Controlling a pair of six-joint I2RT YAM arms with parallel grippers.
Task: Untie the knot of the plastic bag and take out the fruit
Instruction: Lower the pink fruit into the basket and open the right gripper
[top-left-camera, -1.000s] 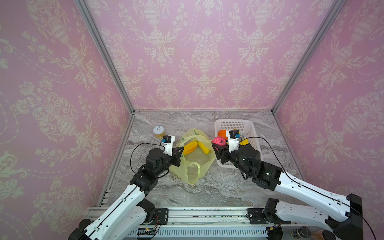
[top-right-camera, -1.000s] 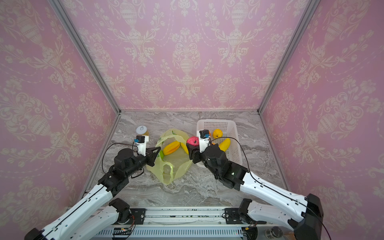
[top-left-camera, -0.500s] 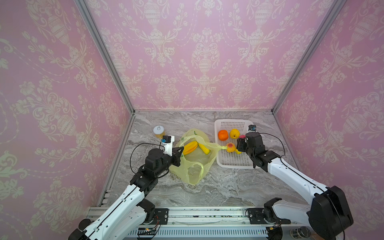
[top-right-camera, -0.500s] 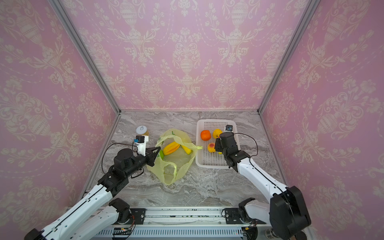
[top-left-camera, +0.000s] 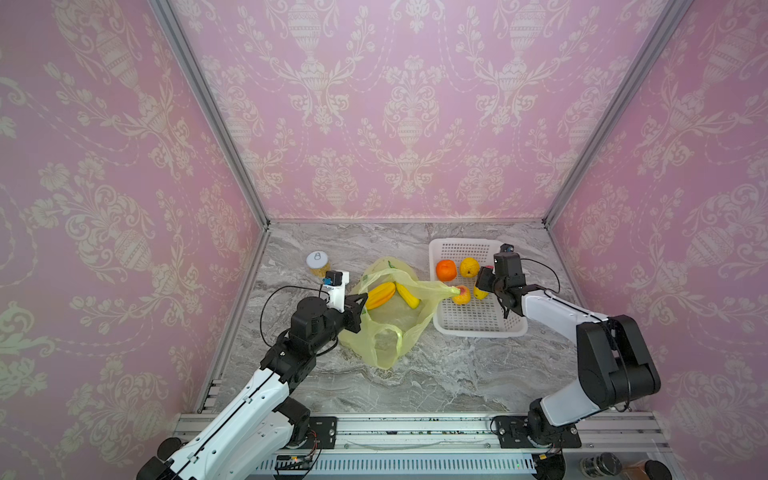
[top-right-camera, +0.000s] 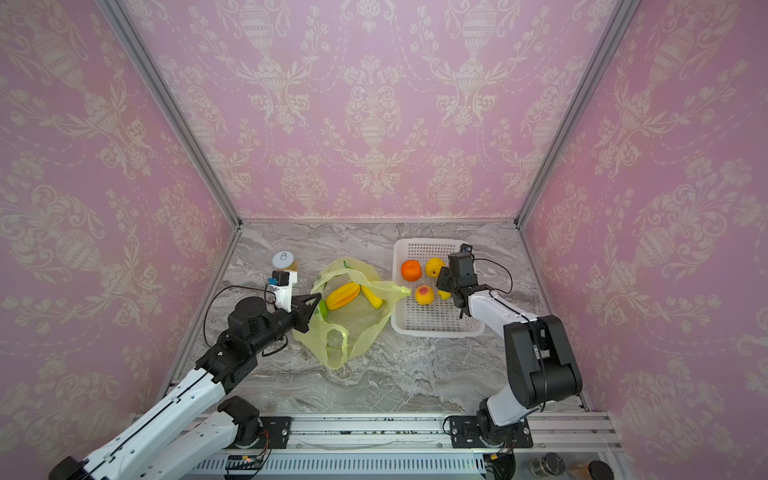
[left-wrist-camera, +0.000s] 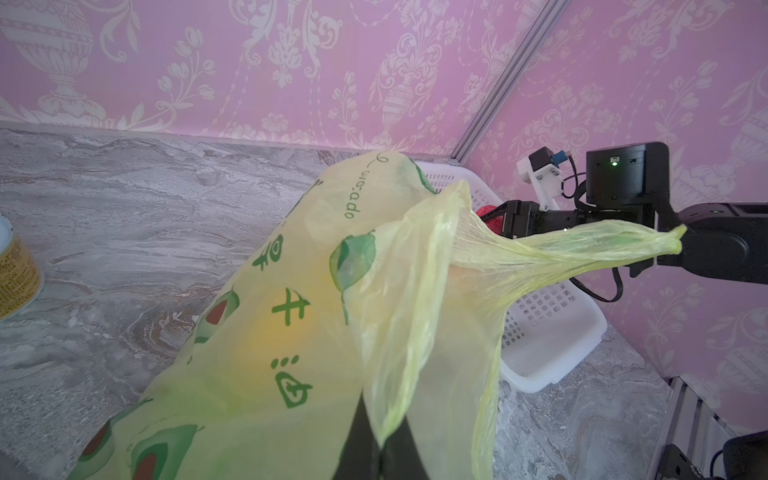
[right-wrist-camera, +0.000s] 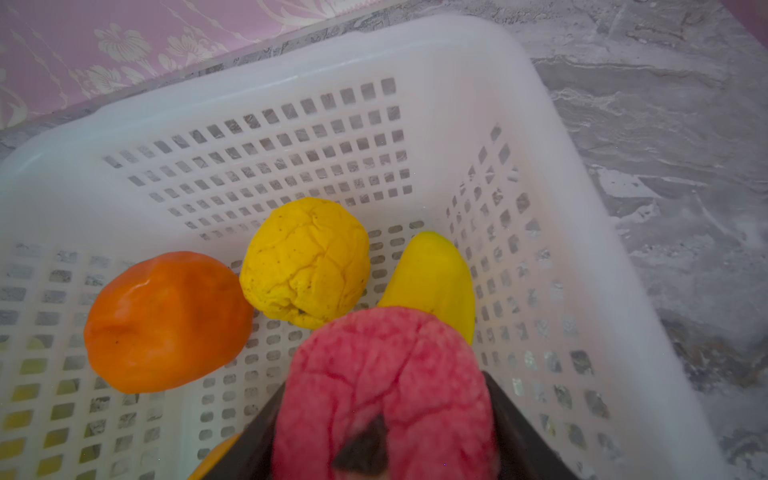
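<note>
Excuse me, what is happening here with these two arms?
The left end effector pinches the rim of the open thin yellow-green plastic bag. The right end effector holds a red knobbly toy fruit over the white perforated basket, where four fruits lie. Two long yellow fruits lie in the bag.

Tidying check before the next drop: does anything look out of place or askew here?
Yes. One stretched handle of the plastic bag sticks out sideways over the basket's rim, ending beside the peach. It might get in the way of the next drop. Nothing looks spilled.
</note>
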